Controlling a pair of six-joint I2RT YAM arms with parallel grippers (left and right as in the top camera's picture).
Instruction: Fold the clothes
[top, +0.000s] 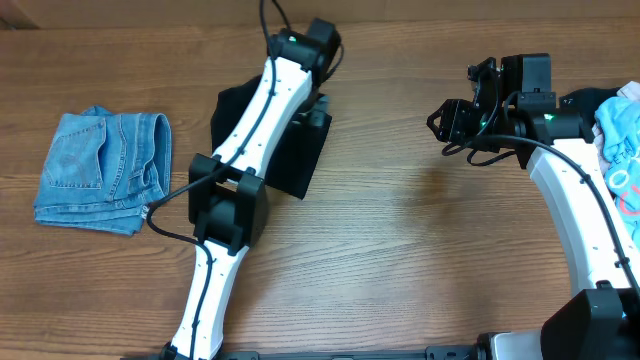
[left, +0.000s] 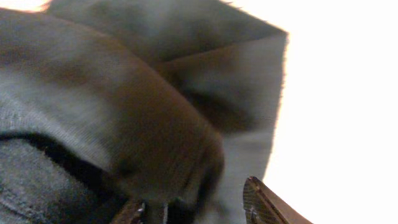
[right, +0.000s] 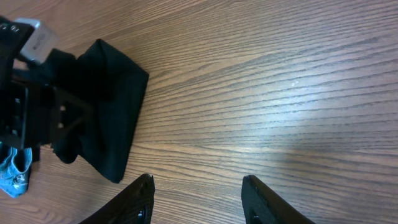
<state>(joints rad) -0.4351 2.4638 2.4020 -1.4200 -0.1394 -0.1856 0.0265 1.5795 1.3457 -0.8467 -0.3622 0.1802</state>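
Note:
A black garment (top: 297, 152) lies partly folded on the wooden table left of centre, with my left arm across it. My left gripper (top: 314, 104) is above its right side. In the left wrist view the black cloth (left: 124, 93) fills the left and middle of the frame, and a fold bulges between the fingers (left: 193, 200), which stand apart. My right gripper (top: 441, 122) hovers open and empty over bare table to the right of the garment. The right wrist view shows its fingers (right: 196, 182) spread, with the garment (right: 115, 99) ahead. A pale-blue printed garment (top: 622, 150) lies at the right edge.
A folded pair of blue jeans (top: 100, 170) lies at the far left. Bare wooden table (top: 420, 230) stretches between the two arms. The left arm's white link (top: 250, 120) crosses above the black garment.

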